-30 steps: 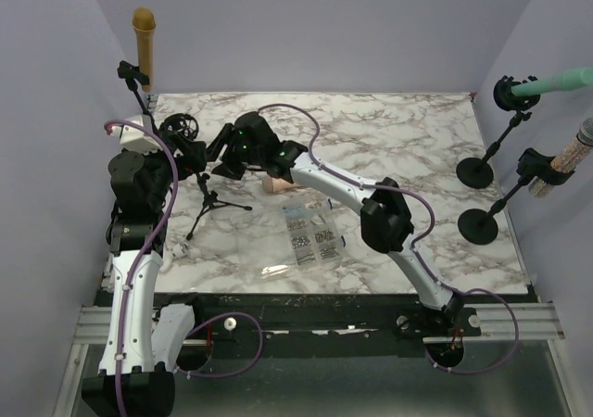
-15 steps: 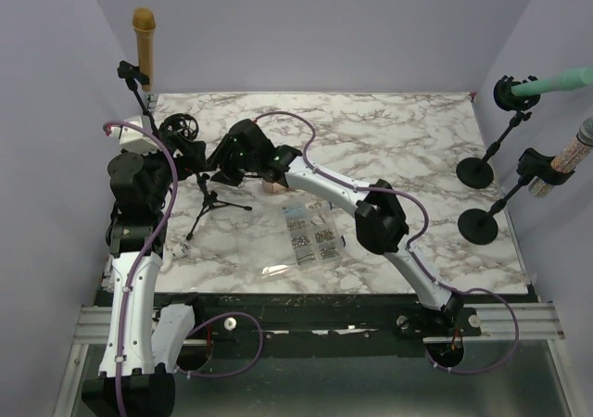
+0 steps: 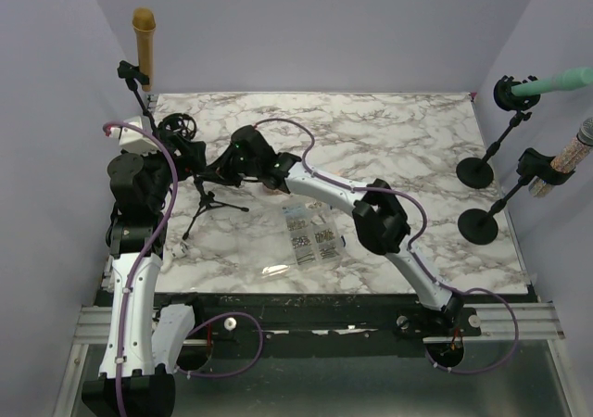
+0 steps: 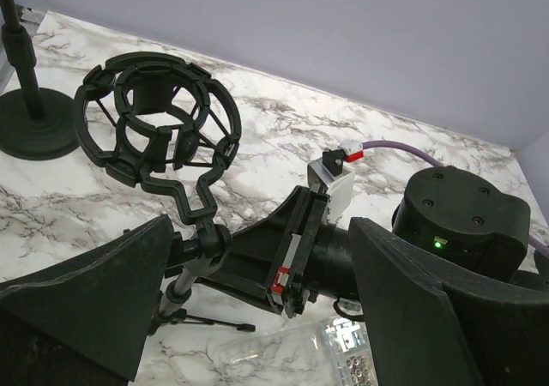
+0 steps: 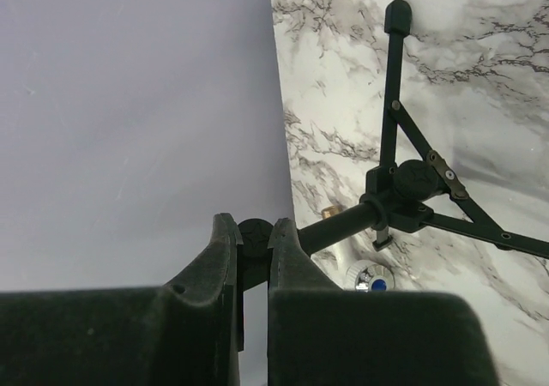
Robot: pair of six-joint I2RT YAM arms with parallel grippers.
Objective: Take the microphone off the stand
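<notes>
Three-leg blk stand (image 3: 205,201) w/ ring shock mount (image 4: 156,122); R fingers (image 5: 292,274) clamped on its pole, L fingers (image 4: 94,292) wide apart.

The left arm (image 3: 130,292) and right arm (image 3: 324,186) are both wearing white shells between bulky black joint housings, each trailing a purple cable (image 4: 399,145). On the right wrist's round black housing (image 4: 463,219), a green light (image 4: 440,243) is glowing beside small screws, and a white connector (image 4: 336,178) is carrying a red tab. The left hand (image 4: 262,232) is showing broad matte black fingers (image 4: 90,300) along the bottom edge
</notes>
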